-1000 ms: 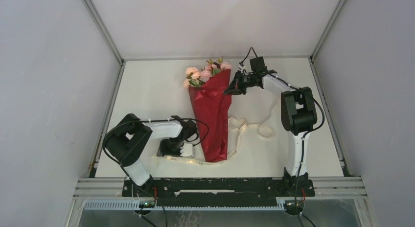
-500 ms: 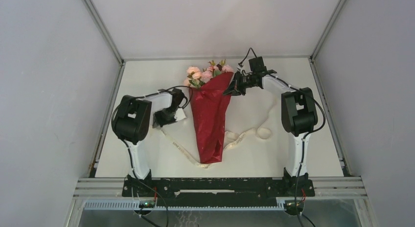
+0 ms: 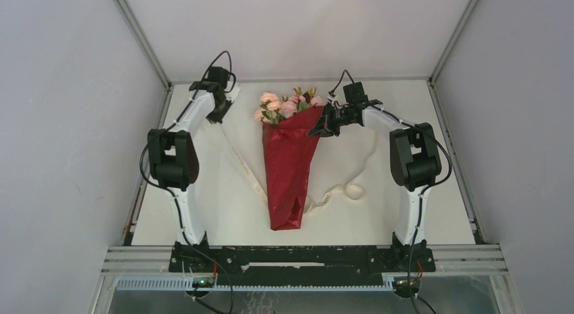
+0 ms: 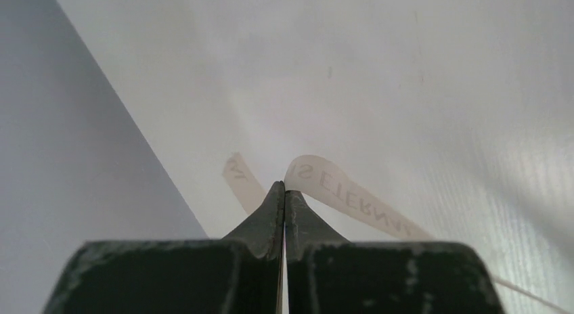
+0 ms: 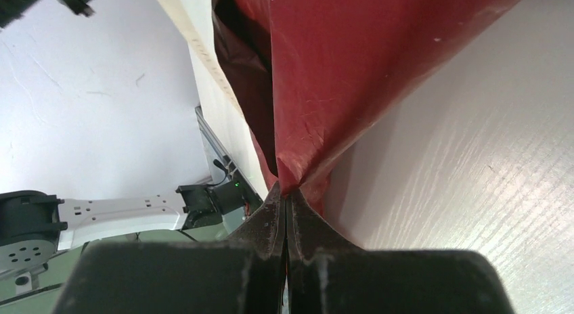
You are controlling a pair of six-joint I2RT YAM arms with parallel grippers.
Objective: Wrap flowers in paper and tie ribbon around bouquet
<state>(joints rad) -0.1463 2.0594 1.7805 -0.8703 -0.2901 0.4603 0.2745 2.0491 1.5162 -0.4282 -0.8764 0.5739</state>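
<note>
Left jaws now up at far-left corner, tight on ribbon; right jaws tight on paper

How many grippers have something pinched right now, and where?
2. The left gripper pinches the ribbon near the table's far-left corner. The right gripper pinches the paper at the bouquet's upper right edge, beside the flowers.

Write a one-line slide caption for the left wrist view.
Shut left gripper pinches a narrow cream-white, semi-sheer ribbon with printed lettering.
</note>
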